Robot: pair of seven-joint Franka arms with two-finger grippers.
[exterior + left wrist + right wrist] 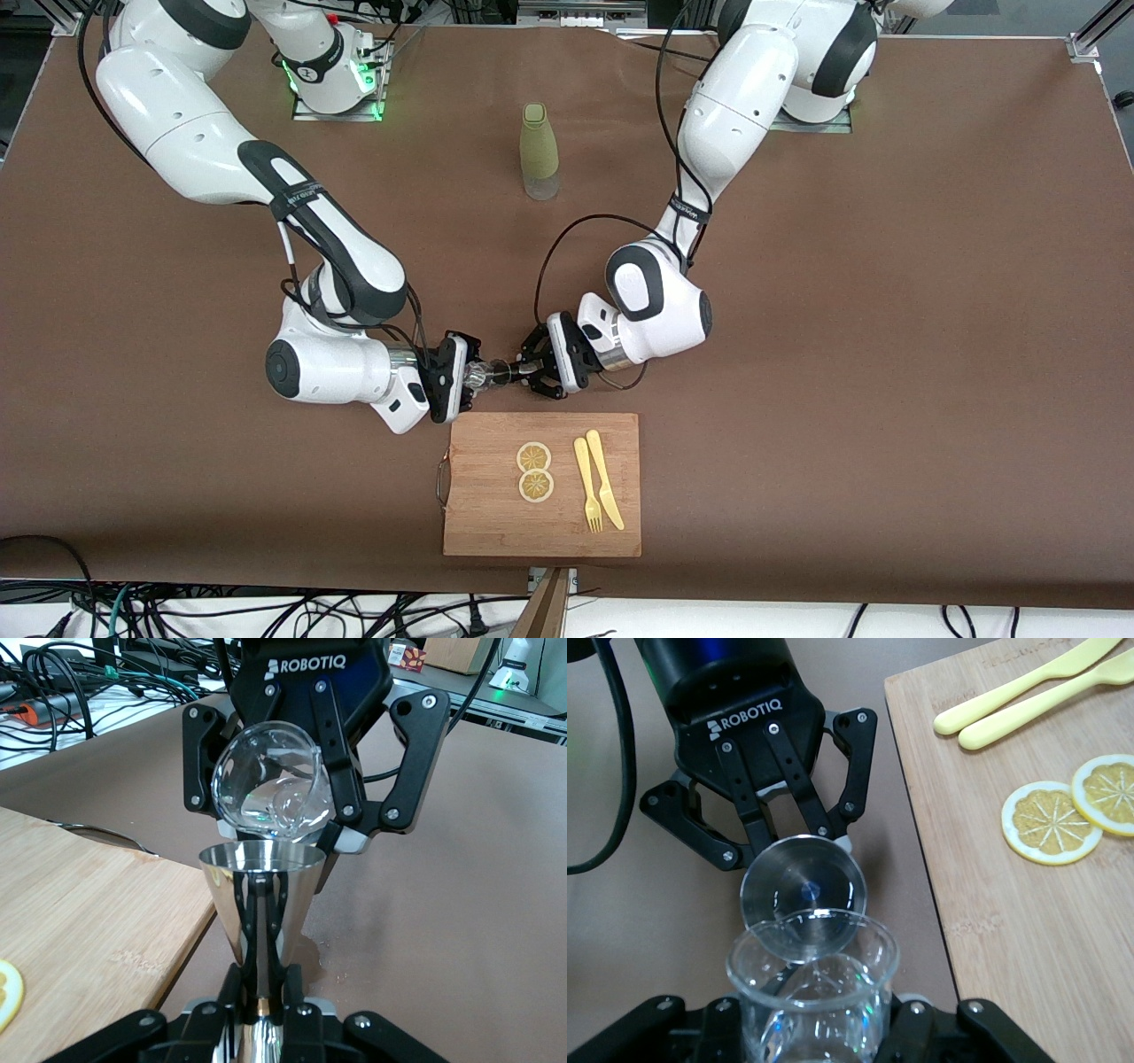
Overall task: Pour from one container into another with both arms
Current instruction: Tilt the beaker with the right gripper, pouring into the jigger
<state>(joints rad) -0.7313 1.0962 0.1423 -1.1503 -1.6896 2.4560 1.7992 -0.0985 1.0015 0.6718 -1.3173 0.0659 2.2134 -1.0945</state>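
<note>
My right gripper point(469, 377) is shut on a small clear glass point(478, 374), which lies tipped on its side. In the left wrist view the glass point(270, 784) leans mouth-down over a steel cone-shaped jigger point(257, 895). My left gripper point(514, 372) is shut on the jigger point(500, 370) by its narrow waist, and its fingers point(297, 992) clamp the stem. The right wrist view shows the glass point(811, 992) in my right gripper point(811, 1023), with its rim touching the jigger's round mouth point(803, 895). Both grippers meet over the brown table beside the cutting board's edge.
A wooden cutting board point(496, 514) lies nearer the front camera, carrying two lemon slices point(534, 470), a yellow fork point(586, 483) and a yellow knife point(604, 478). A green bottle point(538, 149) stands between the arms' bases. A wet patch point(306, 948) shows under the jigger.
</note>
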